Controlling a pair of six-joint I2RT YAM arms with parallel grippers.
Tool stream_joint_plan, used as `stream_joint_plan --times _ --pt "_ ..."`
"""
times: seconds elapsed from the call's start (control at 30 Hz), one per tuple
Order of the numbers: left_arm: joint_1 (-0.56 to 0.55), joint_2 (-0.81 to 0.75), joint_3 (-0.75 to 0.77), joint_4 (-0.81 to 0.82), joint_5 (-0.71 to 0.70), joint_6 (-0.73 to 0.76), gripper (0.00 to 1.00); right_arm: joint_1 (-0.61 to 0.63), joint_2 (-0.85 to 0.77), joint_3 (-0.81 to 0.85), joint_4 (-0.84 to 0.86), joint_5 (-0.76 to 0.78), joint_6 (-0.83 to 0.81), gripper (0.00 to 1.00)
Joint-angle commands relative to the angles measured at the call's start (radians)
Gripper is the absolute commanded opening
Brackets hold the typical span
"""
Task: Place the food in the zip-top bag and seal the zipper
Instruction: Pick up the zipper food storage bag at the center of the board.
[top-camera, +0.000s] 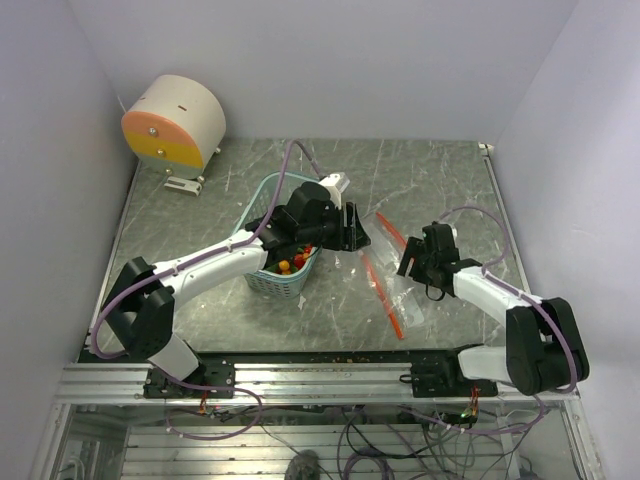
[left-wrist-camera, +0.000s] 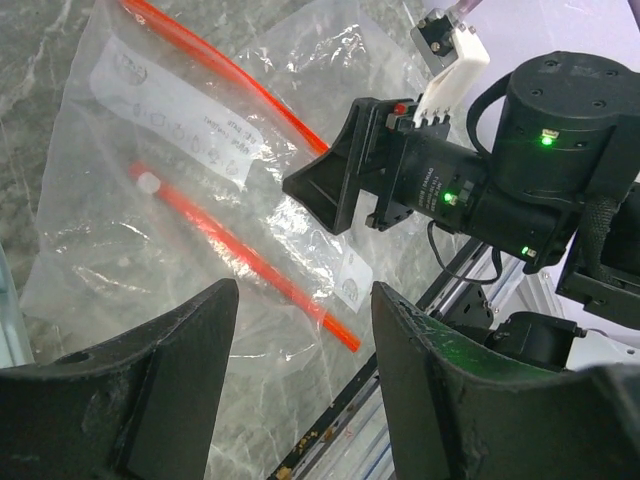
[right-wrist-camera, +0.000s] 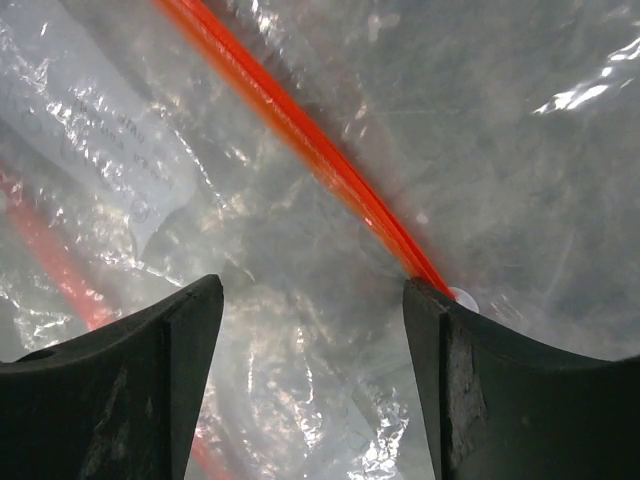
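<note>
The zip-top bag (top-camera: 410, 300) is seen lying crumpled on the worktop (top-camera: 200, 200) just right of the light-blue basket (top-camera: 275, 283), with the zipper (left-wrist-camera: 240, 255) showing as two orange-red strips lying apart, while the food (top-camera: 290, 264) is heaped inside the basket. The left jaws, carried across the basket by the left arm (top-camera: 215, 265), are held wide apart beside the bag's left edge with nothing gripped. The right jaws, on the right arm (top-camera: 490, 290), are likewise spread and empty, poised close over the clear plastic, and whether the bag is touched cannot be told
</note>
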Motion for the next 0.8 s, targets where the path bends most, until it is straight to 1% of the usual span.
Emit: stream_joint_plan --times 0.0,0.03,0.07,0.1,0.17,0.2,0.23,0.4,0.5,0.63,0.77 --pt "-0.011 -0.009 -0.007 0.036 0.006 -0.009 0.66 -0.006 0.038 -0.018 0.050 0.023 0.012 0.67" --pt "-0.012 -0.010 -0.007 0.034 0.004 -0.008 0.66 -0.007 0.042 -0.020 0.051 0.030 0.017 0.61" --pt "-0.012 -0.010 -0.009 0.033 -0.001 -0.008 0.66 -0.006 0.043 -0.022 0.051 0.037 0.019 0.52" --pt "-0.013 -0.011 -0.010 0.031 -0.006 -0.008 0.66 -0.007 0.039 -0.022 0.047 0.047 0.025 0.40" --pt "-0.013 -0.012 -0.010 0.028 -0.012 -0.006 0.66 -0.006 0.015 -0.014 0.019 0.076 0.030 0.07" --pt "-0.013 -0.012 -0.008 0.025 -0.015 -0.007 0.66 -0.006 -0.019 -0.009 0.003 0.087 0.028 0.02" --pt "-0.013 -0.009 -0.005 0.024 -0.015 -0.009 0.66 -0.005 -0.056 -0.005 -0.011 0.093 0.023 0.00" --pt "-0.016 0.029 0.039 0.020 0.015 -0.036 0.64 0.013 -0.309 0.014 -0.067 0.087 -0.012 0.00" --pt "-0.022 0.057 0.076 0.012 0.028 -0.055 0.65 0.030 -0.431 0.036 -0.089 0.062 -0.038 0.00" --pt "-0.027 0.086 0.117 0.036 0.028 -0.108 0.69 0.068 -0.507 0.054 -0.088 0.020 -0.056 0.00" --pt "-0.026 0.090 0.151 0.100 0.020 -0.162 0.74 0.134 -0.512 0.064 -0.087 0.056 -0.062 0.00"
